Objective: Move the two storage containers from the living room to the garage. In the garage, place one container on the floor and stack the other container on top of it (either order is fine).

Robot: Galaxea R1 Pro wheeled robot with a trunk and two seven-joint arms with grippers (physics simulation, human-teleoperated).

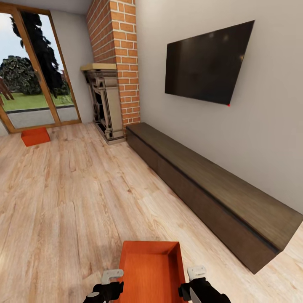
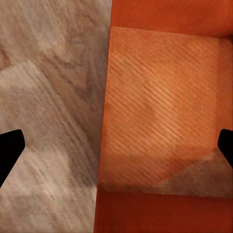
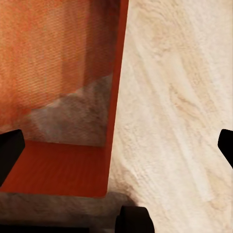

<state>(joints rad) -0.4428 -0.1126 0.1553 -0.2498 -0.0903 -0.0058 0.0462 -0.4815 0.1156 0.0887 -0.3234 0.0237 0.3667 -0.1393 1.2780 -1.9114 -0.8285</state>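
Observation:
One orange-red storage container (image 1: 151, 269) sits on the living room's light wood floor just in front of me, open side up. A second storage container (image 1: 35, 136) lies far off at the left, by the glass door. My left gripper (image 1: 110, 281) hangs open over the near container's left wall; in the left wrist view the gripper (image 2: 116, 148) has the container (image 2: 160, 111) wall between its spread fingertips. My right gripper (image 1: 194, 277) stands open over the right wall, and in the right wrist view the gripper (image 3: 116, 150) straddles that edge of the container (image 3: 53, 63).
A long low dark-brown cabinet (image 1: 210, 189) runs along the right wall under a black TV (image 1: 208, 63). A red brick fireplace (image 1: 107, 105) stands at the back. The glass door (image 1: 33, 71) is at the far left. Wood floor (image 1: 75, 198) stretches between the two containers.

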